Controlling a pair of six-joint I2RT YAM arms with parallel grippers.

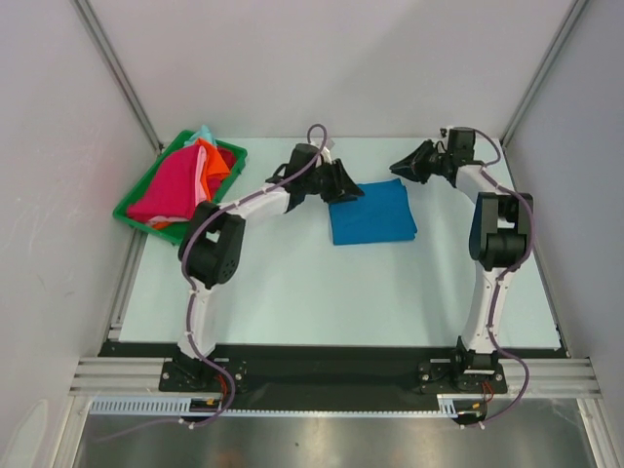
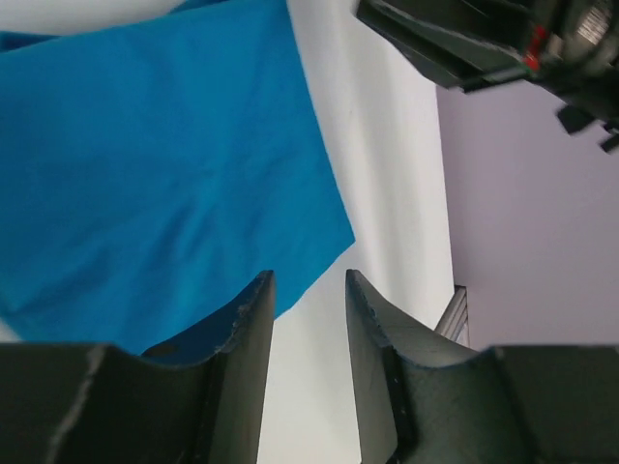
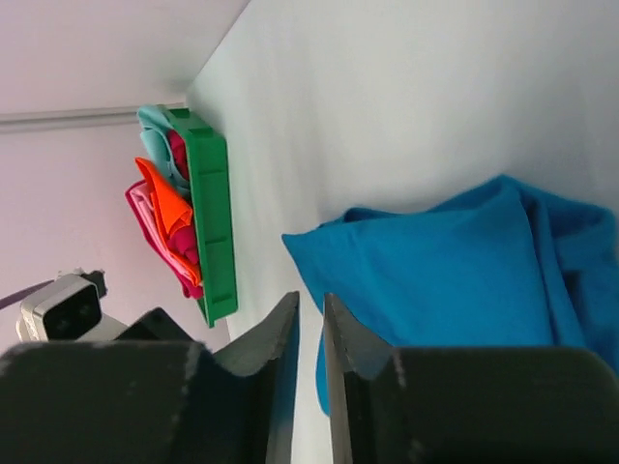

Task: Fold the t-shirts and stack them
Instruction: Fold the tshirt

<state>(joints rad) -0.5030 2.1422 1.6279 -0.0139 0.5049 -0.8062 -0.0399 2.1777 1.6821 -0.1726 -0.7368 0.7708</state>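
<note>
A bright blue t-shirt (image 1: pixel 372 212) lies folded into a rectangle at the middle of the table. My left gripper (image 1: pixel 349 187) hovers at its far left corner. In the left wrist view that gripper (image 2: pixel 308 277) is open, with bare table between its fingers and the blue t-shirt (image 2: pixel 155 164) just left of them. My right gripper (image 1: pixel 400 166) hangs beyond the shirt's far right corner. Its jaws (image 3: pixel 310 298) stand a narrow gap apart with nothing in them, beside the blue t-shirt (image 3: pixel 455 266). Magenta (image 1: pixel 164 185), orange (image 1: pixel 213 161) and mint (image 1: pixel 203 134) t-shirts lie heaped in the tray.
A green plastic tray (image 1: pixel 136 216) sits at the table's far left corner, also seen in the right wrist view (image 3: pixel 211 222). Grey walls and metal frame rails close in both sides and the back. The other gripper (image 2: pixel 455 43) shows at the top of the left wrist view.
</note>
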